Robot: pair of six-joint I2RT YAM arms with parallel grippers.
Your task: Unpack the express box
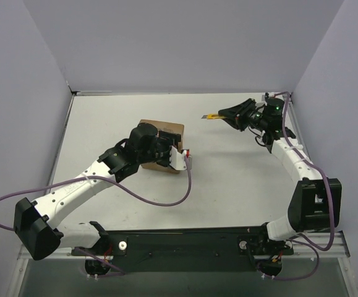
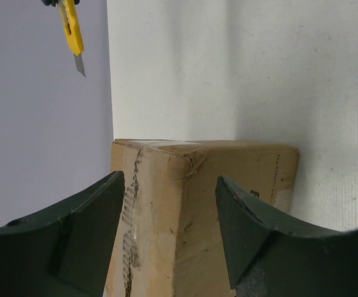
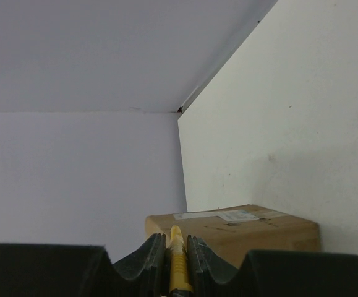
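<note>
while left claw [image 2: 169, 185] grips creased cardboard express box [image 2: 240, 167], right claw [image 3: 176, 238] clamps yellow knife [image 3: 178, 266].

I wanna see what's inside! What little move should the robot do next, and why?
Probably bring the right tool's knife to the express box to cut it open: the left tool's jaws already grip the box, while the right tool holds the knife far off.

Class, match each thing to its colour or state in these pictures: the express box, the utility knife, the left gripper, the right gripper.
Things:
1. express box
2. utility knife
3. left gripper
4. right gripper

States:
A. part open, jaws gripping the box
B. yellow, blade out
C. clamped on the utility knife
D. brown cardboard, flaps closed

Pairs: 1-D, 2-B, 3-A, 4-C
</note>
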